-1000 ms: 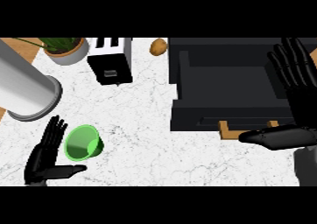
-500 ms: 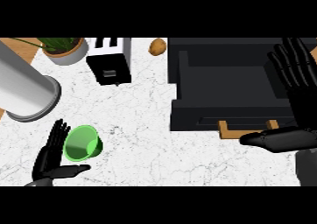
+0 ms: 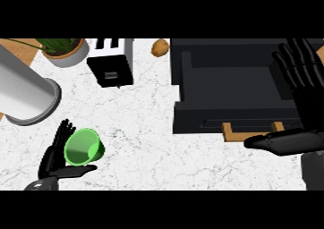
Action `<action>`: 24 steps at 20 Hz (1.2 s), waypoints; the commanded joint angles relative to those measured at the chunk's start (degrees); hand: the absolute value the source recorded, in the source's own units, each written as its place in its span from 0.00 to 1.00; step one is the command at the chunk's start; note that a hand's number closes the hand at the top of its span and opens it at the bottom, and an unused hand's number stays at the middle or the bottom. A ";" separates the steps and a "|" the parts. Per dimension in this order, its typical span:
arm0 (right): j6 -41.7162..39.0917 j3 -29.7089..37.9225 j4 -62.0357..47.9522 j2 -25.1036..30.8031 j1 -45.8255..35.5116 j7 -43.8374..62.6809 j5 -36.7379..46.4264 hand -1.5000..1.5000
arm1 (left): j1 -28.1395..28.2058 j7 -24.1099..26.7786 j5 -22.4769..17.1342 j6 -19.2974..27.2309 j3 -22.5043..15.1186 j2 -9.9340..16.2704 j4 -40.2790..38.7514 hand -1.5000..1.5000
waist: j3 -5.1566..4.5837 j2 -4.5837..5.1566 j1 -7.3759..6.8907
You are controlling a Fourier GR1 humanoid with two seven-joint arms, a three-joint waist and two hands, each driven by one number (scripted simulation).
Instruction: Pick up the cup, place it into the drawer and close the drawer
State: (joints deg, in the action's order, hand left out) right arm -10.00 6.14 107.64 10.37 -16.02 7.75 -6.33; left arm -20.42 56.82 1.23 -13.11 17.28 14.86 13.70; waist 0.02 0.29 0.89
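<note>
Head view: a green cup [image 3: 83,146] is upright near the front-left corner of the white marble counter [image 3: 145,134], its open mouth facing the camera. The robot's left hand [image 3: 57,154] cups it from the left, fingers straight along the cup's left side and the thumb reaching under its lower rim; whether the cup is lifted clear of the counter cannot be told.

At the counter's right edge a black drawer [image 3: 234,87] stands pulled open, its inside dark and its wooden handle [image 3: 252,133] showing along the front. The right hand [image 3: 303,85] rests open at the drawer's right side, fingers straight and spread, pointing toward the back of the counter, well apart from the cup.

Along the back edge stand a potted plant [image 3: 64,50] at the left corner, a black-and-white toaster [image 3: 110,62] beside it and a small brown potato [image 3: 160,47] just left of the drawer's back corner. A large grey cylinder [image 3: 19,91] stands at the left edge, behind the cup.
</note>
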 commanded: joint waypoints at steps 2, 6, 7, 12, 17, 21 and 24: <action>-0.22 0.71 -0.53 0.73 -1.09 0.45 -0.22 0.00 | -1.73 6.39 0.83 -1.78 -0.23 -1.26 -2.98 0.00 | -0.24 0.17 0.27; 0.22 2.08 -1.07 1.00 -0.95 0.89 -0.68 0.00 | -2.53 5.92 0.70 -3.86 -0.37 -1.58 -2.76 0.00 | -0.23 0.18 0.21; -2.06 2.51 0.98 2.06 0.89 0.75 -2.73 0.00 | -1.63 6.60 1.04 -4.45 -1.07 -3.35 -2.25 0.00 | -0.21 0.07 0.32; -0.24 0.40 -0.38 0.36 0.04 0.51 0.04 0.00 | -4.94 3.94 -0.30 -12.91 -0.97 -3.16 -1.10 1.00 | -0.25 0.15 0.21; -0.53 2.17 -0.61 1.66 -0.89 0.99 -0.86 0.00 | -3.19 12.15 0.41 2.81 0.07 -3.49 3.10 1.00 | -0.20 0.20 -0.08; -0.97 1.51 0.48 1.01 1.99 -0.48 -0.32 0.00 | -3.16 13.82 0.50 12.80 1.60 -5.21 3.67 1.00 | -0.17 0.14 0.14; -1.00 1.84 0.02 1.78 -0.71 1.00 -0.95 0.00 | -6.98 11.65 -1.54 18.94 4.79 -6.57 3.16 1.00 | -0.22 0.29 0.52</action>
State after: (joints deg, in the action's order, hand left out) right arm -10.97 8.00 107.81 11.99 -16.10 8.76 -7.40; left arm -24.97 63.13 0.97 -2.45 19.60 9.79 16.85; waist -0.20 0.55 1.25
